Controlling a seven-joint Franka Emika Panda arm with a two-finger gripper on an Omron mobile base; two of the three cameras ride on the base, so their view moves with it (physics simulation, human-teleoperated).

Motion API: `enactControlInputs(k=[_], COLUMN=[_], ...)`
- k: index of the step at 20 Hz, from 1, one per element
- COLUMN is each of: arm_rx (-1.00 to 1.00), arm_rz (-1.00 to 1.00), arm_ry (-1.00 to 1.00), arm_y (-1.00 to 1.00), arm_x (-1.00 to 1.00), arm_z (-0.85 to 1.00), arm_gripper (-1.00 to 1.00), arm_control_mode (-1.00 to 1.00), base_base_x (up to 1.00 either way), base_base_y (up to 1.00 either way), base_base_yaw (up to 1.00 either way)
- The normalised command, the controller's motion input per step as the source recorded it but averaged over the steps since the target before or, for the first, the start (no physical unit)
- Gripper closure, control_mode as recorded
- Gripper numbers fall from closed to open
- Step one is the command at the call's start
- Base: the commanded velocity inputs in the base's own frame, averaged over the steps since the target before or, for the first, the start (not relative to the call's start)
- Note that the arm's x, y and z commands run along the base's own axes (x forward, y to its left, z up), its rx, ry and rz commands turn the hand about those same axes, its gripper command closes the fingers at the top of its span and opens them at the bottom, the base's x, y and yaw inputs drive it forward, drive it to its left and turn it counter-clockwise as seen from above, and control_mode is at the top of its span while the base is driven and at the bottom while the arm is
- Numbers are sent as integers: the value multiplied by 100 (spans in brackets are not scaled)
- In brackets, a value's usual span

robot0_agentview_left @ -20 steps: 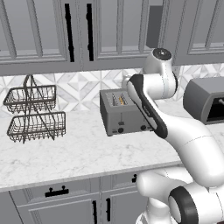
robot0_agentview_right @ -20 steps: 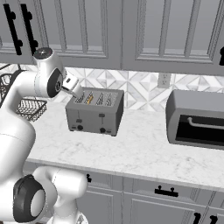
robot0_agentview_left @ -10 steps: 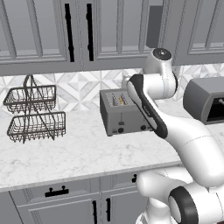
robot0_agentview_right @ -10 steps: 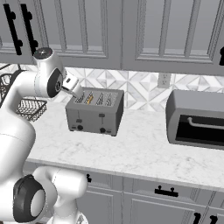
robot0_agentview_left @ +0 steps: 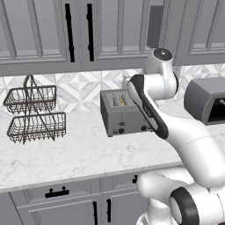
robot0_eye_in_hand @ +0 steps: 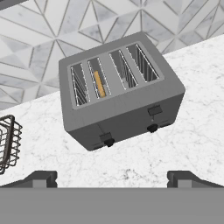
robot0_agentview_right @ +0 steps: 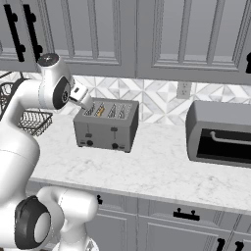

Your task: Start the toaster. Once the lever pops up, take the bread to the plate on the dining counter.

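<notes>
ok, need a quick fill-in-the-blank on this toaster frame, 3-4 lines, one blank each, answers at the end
1. The toaster has ____ slots on top.
2. The bread sits in the ____ slot from the wire basket side.
3. The tool hangs above the toaster with its jaws ____.
4. In the right base view, the dark oven-like appliance stands to the toaster's ____.

Missing words: four; second; open; right

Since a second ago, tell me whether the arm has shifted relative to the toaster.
No. The arm sits the same against the toaster in both base views.
</notes>
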Motion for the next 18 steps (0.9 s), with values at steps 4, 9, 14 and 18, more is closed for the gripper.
enactControlInputs(k=[4,9,14,18], arm_rx=[0,0,0,0], arm_rz=[0,0,0,0], arm_ry=[0,0,0,0], arm_y=[0,0,0,0], arm_x=[0,0,0,0], arm_z=[0,0,0,0], arm_gripper=[-100,-100,-100,-100], arm_control_mode=[-100,-100,-100,-100], base_base_x=[0,0,0,0], base_base_y=[0,0,0,0], base_base_yaw=[0,0,0,0])
